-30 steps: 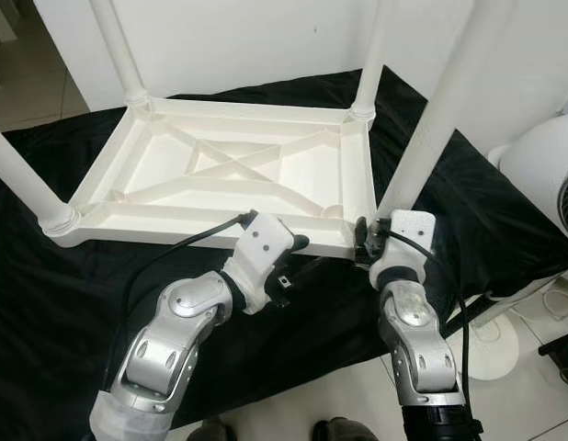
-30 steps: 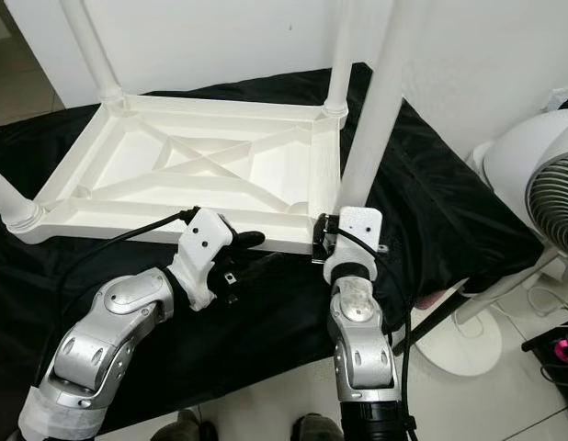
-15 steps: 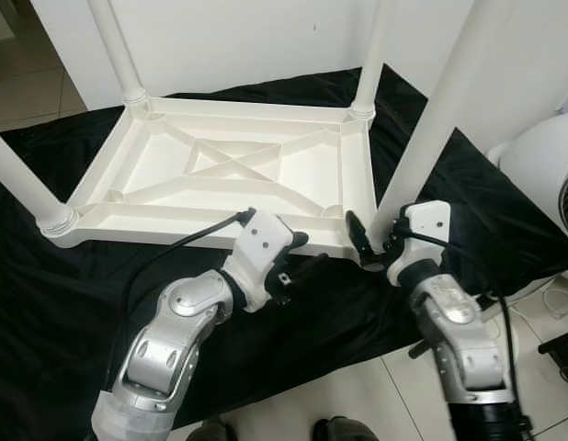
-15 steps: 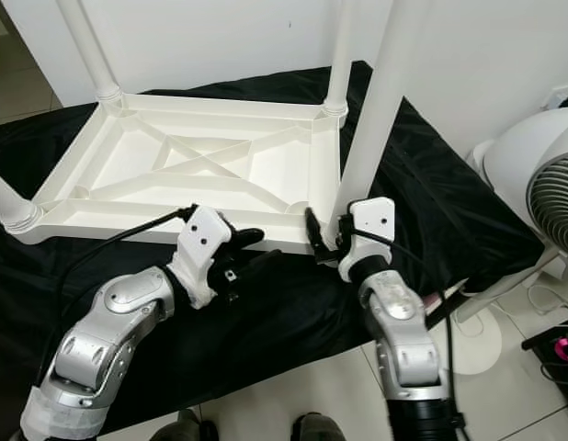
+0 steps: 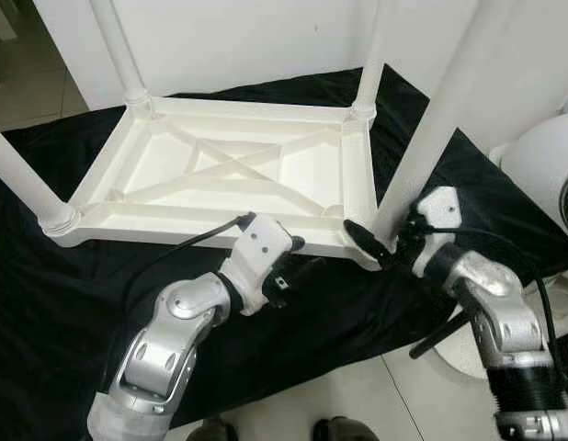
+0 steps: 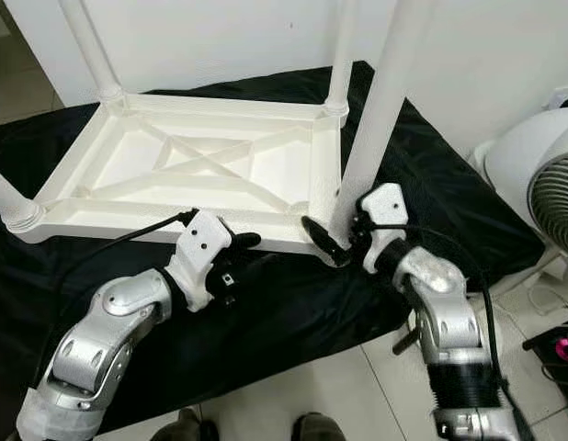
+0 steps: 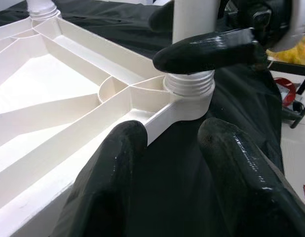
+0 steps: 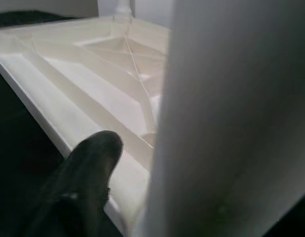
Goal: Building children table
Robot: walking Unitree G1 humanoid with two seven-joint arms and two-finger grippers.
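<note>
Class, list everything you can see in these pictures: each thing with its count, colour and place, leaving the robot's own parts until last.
Tabletop: one, white, upside down on the black cloth.
Table legs: four, white, standing up from the tabletop's corners.
Black cloth: one, spread over a raised work table under the upturned table.
Fan: one, white, on the robot's right.
Floor tiles: pale, near the cloth's front edge.
Left gripper: black fingers open, at the tabletop's near edge.
Right gripper: black fingers around the base of the near right leg.

Upturned white table on black cloth, tiled floor
</note>
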